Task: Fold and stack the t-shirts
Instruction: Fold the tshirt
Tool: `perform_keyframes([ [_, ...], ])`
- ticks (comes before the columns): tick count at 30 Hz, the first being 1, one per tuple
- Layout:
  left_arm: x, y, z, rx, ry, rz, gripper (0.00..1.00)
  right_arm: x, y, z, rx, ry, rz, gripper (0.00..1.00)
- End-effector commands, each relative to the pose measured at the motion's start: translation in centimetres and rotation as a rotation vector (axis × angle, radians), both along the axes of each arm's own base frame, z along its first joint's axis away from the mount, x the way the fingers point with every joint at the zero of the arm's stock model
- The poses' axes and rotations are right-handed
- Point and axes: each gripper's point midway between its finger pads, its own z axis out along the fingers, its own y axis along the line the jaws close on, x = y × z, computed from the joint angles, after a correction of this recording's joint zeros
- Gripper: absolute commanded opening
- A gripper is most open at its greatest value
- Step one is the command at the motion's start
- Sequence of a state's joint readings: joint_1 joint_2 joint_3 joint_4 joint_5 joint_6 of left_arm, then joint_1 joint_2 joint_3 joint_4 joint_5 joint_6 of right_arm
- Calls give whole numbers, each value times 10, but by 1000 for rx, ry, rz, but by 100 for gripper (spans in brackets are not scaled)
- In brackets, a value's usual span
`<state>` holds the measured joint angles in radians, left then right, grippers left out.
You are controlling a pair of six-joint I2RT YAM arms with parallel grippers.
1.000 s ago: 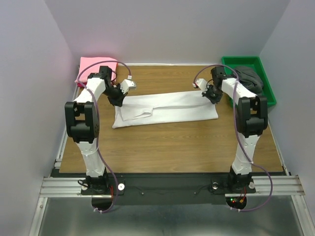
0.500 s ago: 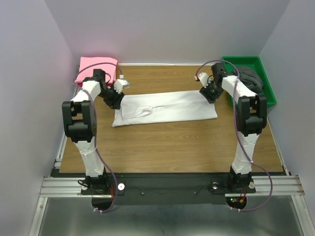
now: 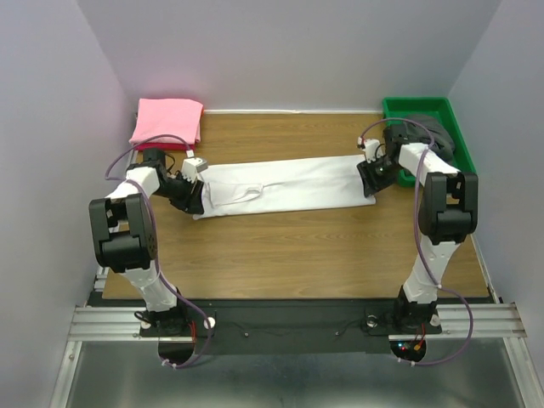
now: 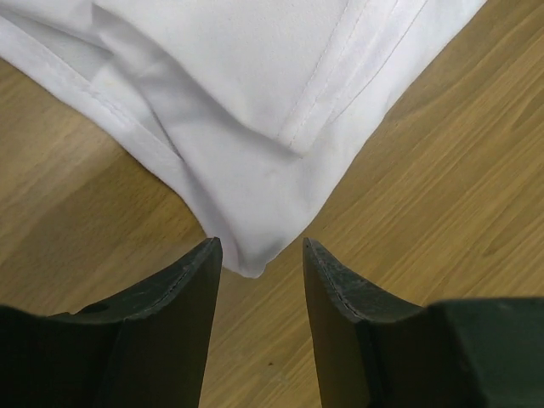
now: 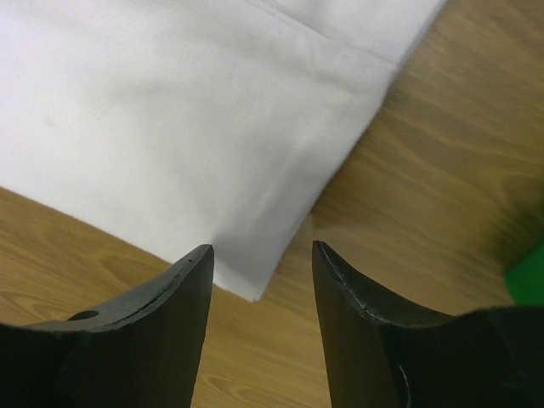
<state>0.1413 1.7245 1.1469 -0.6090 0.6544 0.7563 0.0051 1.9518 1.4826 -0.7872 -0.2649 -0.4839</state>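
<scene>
A white t-shirt (image 3: pixel 289 185), folded into a long strip, lies flat across the middle of the wooden table (image 3: pixel 297 246). My left gripper (image 3: pixel 193 198) is open at the strip's left end. In the left wrist view the white t-shirt (image 4: pixel 255 127) has its corner tip just between the left gripper (image 4: pixel 259 248) fingertips, gripped by neither. My right gripper (image 3: pixel 372 184) is open at the right end. In the right wrist view a corner of the white t-shirt (image 5: pixel 170 127) lies under the right gripper (image 5: pixel 262 251), loose on the wood. A folded pink t-shirt (image 3: pixel 167 121) sits at the back left.
A green bin (image 3: pixel 452 136) stands at the back right with a dark grey garment (image 3: pixel 429 132) in it; its green edge (image 5: pixel 529 276) shows in the right wrist view. Grey walls close in the table on three sides.
Both grippers were shut on the white shirt's ends and are now open. They let the strip go and moved toward the near side. The strip settled flat.
</scene>
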Motion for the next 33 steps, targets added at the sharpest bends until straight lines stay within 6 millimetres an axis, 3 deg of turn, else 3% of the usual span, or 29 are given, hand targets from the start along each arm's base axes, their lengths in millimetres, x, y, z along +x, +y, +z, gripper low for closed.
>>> perform_keyframes([
  [1, 13, -8, -1, -68, -20, 43, 54, 1, 12, -10, 61, 34, -47, 55],
  [3, 13, -6, -8, -60, -5, 55, 53, 1, 11, -19, 56, 46, -49, 55],
  [7, 7, -1, -26, -21, 36, 47, 30, -5, 7, -39, 32, 93, -52, 48],
  [8, -1, -1, -31, -16, 66, 40, 18, -6, 4, -42, 15, 101, -55, 42],
  [10, -12, 1, -37, 4, 85, 10, 2, -11, 1, -50, -3, 121, -57, 34],
  [11, -18, 3, -40, 17, 101, 7, 0, -11, 0, -50, -6, 119, -57, 29],
  [16, -42, 8, -42, 68, 112, -19, 0, -27, -5, -46, -37, 125, -43, 23],
  [19, -63, 9, -43, 89, 130, -40, 0, -38, -10, -33, -60, 102, -22, 22],
  [22, -71, 10, -36, 106, 126, -51, 2, -53, -11, -20, -70, 94, 3, 33],
  [23, -73, 9, -26, 101, 107, -55, 17, -54, -13, -10, -74, 69, 0, 43],
  [28, -61, 0, 21, 54, 0, -60, 38, -43, 5, 32, 22, -8, -5, 50],
  [33, -42, -14, 48, -24, -80, -30, 42, -30, 29, 59, 140, -48, 5, 50],
])
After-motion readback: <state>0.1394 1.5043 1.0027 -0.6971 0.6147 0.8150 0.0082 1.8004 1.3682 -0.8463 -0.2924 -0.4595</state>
